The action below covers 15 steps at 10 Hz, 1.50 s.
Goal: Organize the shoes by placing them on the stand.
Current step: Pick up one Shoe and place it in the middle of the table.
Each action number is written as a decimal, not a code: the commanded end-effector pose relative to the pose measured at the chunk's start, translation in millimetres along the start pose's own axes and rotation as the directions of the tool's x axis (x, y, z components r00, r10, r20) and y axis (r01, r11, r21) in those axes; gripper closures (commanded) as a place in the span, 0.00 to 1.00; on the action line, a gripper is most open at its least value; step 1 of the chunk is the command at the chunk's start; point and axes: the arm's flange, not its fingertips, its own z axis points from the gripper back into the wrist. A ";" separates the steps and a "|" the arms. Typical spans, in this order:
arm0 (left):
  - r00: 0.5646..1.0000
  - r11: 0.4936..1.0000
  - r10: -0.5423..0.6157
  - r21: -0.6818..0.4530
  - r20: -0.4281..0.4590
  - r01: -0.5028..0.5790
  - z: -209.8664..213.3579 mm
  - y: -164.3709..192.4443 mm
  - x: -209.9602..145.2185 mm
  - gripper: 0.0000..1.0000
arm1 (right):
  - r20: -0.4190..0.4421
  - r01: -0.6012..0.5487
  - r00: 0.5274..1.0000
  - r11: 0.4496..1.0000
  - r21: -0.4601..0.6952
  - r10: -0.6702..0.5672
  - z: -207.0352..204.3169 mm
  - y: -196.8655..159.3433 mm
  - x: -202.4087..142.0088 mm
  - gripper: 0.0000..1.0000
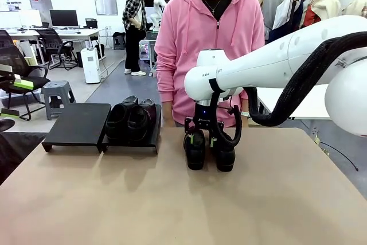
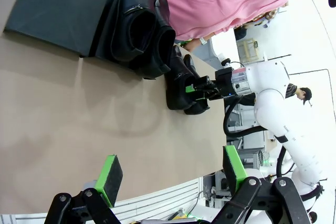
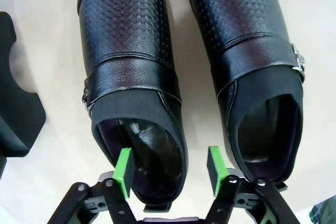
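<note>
Two black shoes (image 1: 131, 120) sit side by side on the right platform of the stand (image 1: 153, 137). The left platform (image 1: 77, 121) is bare. Another pair stands on the table, a left shoe (image 3: 126, 56) and a right shoe (image 3: 247, 40). My right gripper (image 3: 169, 169) is lowered over the left shoe's heel end. One green pad (image 3: 123, 169) is inside its opening and the other is in the gap between the shoes, the side wall between them with a gap still showing. My left gripper (image 2: 170, 174) hangs open well off to the side, holding nothing.
A person in a pink hoodie (image 1: 209, 44) stands at the far edge, right behind the pair. The brown tabletop (image 1: 172, 205) is bare in front. A foot of the stand (image 3: 16, 114) lies just left of the shoe under my right gripper.
</note>
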 end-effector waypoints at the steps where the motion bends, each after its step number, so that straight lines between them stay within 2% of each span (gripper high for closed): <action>1: 1.000 1.000 -0.006 -0.021 0.003 0.006 -0.1 0.3 0.5 0.00 | -0.031 -0.011 0.999 0.999 0.032 0.012 -3.3 -5.0 3.0 1.00; 7: 1.000 1.000 -0.006 -0.021 0.003 0.006 -0.1 0.3 0.5 0.00 | -0.054 -0.011 0.998 1.000 0.000 0.011 -9.9 -9.5 8.1 1.00; 9: 1.000 1.000 -0.006 -0.021 0.003 0.006 -0.1 0.3 0.5 0.00 | -0.033 -0.025 0.999 1.000 0.005 0.025 -2.1 -16.0 6.4 1.00; 10: 1.000 1.000 -0.006 -0.021 0.003 0.006 -0.1 0.3 0.5 0.00 | -0.035 -0.073 0.997 0.997 0.017 0.073 6.5 -20.3 0.1 1.00; 11: 1.000 1.000 -0.006 -0.021 0.003 0.006 -0.1 0.3 0.5 0.00 | 0.029 -0.110 0.993 0.994 -0.005 0.110 22.7 -27.0 -7.2 1.00; 13: 1.000 1.000 -0.006 -0.021 0.003 0.006 -0.1 0.3 0.5 0.00 | 0.057 -0.310 0.950 0.950 0.043 0.308 73.1 -36.0 -47.4 1.00; 14: 1.000 1.000 -0.006 -0.021 0.003 0.006 -0.1 0.3 0.5 0.00 | 0.037 -0.398 0.917 0.906 0.145 0.397 103.1 -45.1 -78.2 1.00; 15: 1.000 1.000 -0.006 -0.021 0.003 0.006 -0.1 0.3 0.5 0.00 | 0.009 -0.414 0.906 0.883 0.222 0.423 121.1 -55.5 -109.1 1.00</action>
